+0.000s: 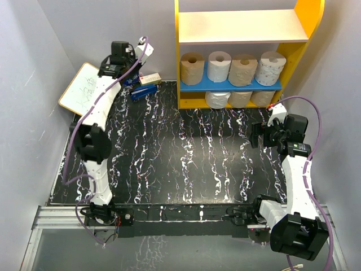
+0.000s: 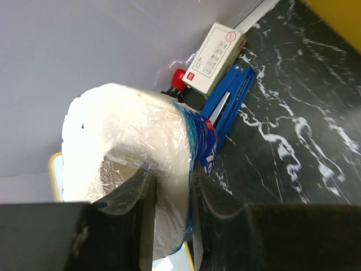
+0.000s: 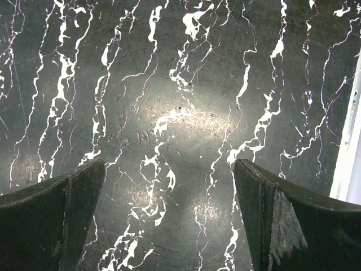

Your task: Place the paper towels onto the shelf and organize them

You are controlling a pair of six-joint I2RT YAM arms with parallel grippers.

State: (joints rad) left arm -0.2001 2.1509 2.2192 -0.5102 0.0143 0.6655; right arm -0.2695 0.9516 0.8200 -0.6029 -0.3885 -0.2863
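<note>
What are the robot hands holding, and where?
The left gripper pinches the white, blue-wrapped paper towel roll by its wall, one finger seemingly inside the core. The right gripper holds nothing.

BOOTH, SEEN FROM ABOVE: A black marble-look tabletop w/ white veining (image 1: 186,164) fills a narrow booth, closed in on L, R & rear by plain pale grey-lilac walls (image 1: 34,68). A yellow-framed open shelf unit (image 1: 309,17), w/ pale peach upper board & blue lower board, stands at the rear, R of centre, against the back wall. A silver aluminium rail (image 1: 56,217) runs along the table's near edge; beyond it, a smooth grey floor (image 1: 67,254). Overhead light leaves a soft glare patch (image 3: 180,116) on the glossy top.
</note>
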